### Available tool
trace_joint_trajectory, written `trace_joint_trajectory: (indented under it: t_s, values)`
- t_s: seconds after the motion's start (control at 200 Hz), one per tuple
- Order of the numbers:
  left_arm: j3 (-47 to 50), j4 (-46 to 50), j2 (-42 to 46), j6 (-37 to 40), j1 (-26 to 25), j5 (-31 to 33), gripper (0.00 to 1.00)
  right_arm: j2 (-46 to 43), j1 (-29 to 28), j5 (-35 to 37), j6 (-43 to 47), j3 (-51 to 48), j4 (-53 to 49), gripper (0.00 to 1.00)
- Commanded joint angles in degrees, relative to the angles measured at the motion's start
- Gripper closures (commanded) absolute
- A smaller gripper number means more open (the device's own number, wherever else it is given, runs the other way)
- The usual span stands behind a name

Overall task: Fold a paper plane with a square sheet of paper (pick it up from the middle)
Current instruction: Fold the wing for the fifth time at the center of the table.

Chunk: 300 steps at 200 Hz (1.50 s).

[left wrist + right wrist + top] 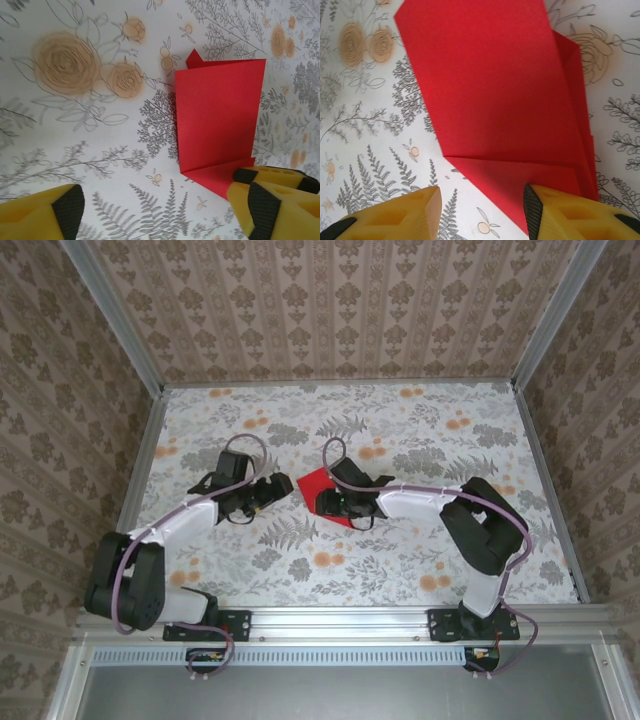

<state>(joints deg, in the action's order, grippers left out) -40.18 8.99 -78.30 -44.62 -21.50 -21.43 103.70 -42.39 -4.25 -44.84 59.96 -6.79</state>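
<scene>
Square sheet of paper (220,115), folded, flat on floral table (75,140)

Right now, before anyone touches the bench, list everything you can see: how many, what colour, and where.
sheet of paper: one, bright red, folded, flat near the table's middle.
table: one, white with grey leaves and orange flowers, under everything.
walls: three, brown patterned, on the left, far and right sides.
rail: one, silver metal, along the near edge.
left arm: one, white and black, reaching from the near-left base.
right arm: one, white and black, reaching from the near-right base.
left gripper: one, yellow with black pads, open, at the paper's corner.
right gripper: one, yellow, open, over the paper's edge.
</scene>
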Motion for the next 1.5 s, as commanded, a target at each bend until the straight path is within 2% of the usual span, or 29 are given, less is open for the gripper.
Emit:
trace_joint_trajectory:
  t_s: [0.0,0.155,0.62,0.84,1.13,1.495]
  values:
    - [0.3,-4.0,-2.4,-4.3,-1.5,-3.1,0.18,1.0,0.9,1.6,-3.2,-2.6,3.7,0.51]
    - [-0.4,-6.0,-5.3,-6.5,-3.2,-4.4,0.25,1.1,2.2,-0.4,-6.1,-6.9,8.9,0.52]
    - [-3.4,-9.4,-12.6,-11.0,-9.2,-5.6,0.32,3.5,9.7,-15.6,-16.6,-18.9,29.8,0.54]
    - [-6.1,-10.3,-16.0,-10.8,-9.4,-5.9,0.41,2.8,11.2,-17.1,-15.4,-20.3,29.4,0.55]
    - [-9.1,-11.1,-20.6,-9.1,-9.3,-7.0,0.47,2.9,12.7,-18.8,-14.4,-21.0,29.3,0.57]
    - [-10.4,-16.8,-24.8,-9.3,-8.4,-11.9,0.58,2.8,13.8,-20.4,-13.5,-21.3,29.1,0.58]
